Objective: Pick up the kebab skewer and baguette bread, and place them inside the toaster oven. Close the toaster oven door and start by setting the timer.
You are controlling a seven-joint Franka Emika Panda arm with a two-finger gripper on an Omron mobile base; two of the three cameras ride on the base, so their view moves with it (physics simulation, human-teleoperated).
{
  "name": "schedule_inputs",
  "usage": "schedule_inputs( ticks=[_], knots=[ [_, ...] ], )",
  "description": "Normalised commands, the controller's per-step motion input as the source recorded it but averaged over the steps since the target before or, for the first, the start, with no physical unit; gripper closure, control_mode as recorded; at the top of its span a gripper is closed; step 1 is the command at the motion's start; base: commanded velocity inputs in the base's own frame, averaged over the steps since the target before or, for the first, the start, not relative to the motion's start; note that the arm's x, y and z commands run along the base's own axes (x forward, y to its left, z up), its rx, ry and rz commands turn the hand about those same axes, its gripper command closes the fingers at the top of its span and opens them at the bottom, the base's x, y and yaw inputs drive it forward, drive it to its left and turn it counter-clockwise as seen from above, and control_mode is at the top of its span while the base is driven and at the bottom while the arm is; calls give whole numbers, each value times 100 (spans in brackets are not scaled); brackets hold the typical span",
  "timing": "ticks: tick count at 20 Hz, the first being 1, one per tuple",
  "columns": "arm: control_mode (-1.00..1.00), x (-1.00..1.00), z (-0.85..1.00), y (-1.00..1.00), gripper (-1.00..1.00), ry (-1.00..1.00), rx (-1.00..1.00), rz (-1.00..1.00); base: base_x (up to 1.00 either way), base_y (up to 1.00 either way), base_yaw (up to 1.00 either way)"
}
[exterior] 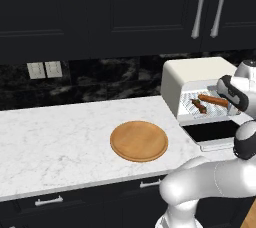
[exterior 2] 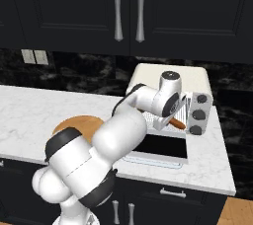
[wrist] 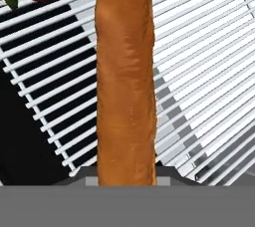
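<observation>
Item one, the toaster oven (exterior: 200,74): we log it cream-white, at 3 o'clock of the white marble desk (exterior: 60,137) in the left base view, against the black backsplash. Its door (exterior: 212,132) lies folded down flat in front of the opening, dark glass facing up. Three grey knobs (exterior 2: 198,114) run down its right front in the right base view.

Item two, the baguette bread (exterior: 214,100): we find it inside the oven, lying on the wire rack (wrist: 209,61), slanting from 10 to 4 o'clock in the left base view. In the hand view it runs straight from 12 to 6 o'clock over the white bars.

Item three, the kebab skewer (exterior: 199,105): also on the rack, just beside the baguette at its 8 o'clock; in the hand view a red chunk and green bit sit at 11 o'clock.

Item four, the claw (exterior 2: 174,116): at the oven mouth, directly over the near end of the baguette. It pinches the bread.

Item five, a round wooden plate (exterior: 139,141): at desk centre, at 8 o'clock of the oven.
</observation>
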Motion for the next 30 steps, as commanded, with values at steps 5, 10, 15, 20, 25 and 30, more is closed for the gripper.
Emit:
schedule_inputs(
  ticks=[5, 10, 15, 20, 25, 30],
  knots=[
    [-100, 5, 0, 0, 100, 0, 0, -2, 0, 0, 0],
    [-100, 4, 2, -1, 100, 0, 0, 0, 0, 0, 0],
    [-100, 14, 27, -1, 100, 0, 0, 0, 0, 0, 0],
    [-100, 24, 16, 1, 100, 0, 0, 0, 0, 0, 0],
    [-100, 12, -4, 1, 100, 0, 0, 0, 0, 0, 0],
    [-100, 1, -21, 0, 100, -2, 0, 0, 0, 0, 0]
  ],
)
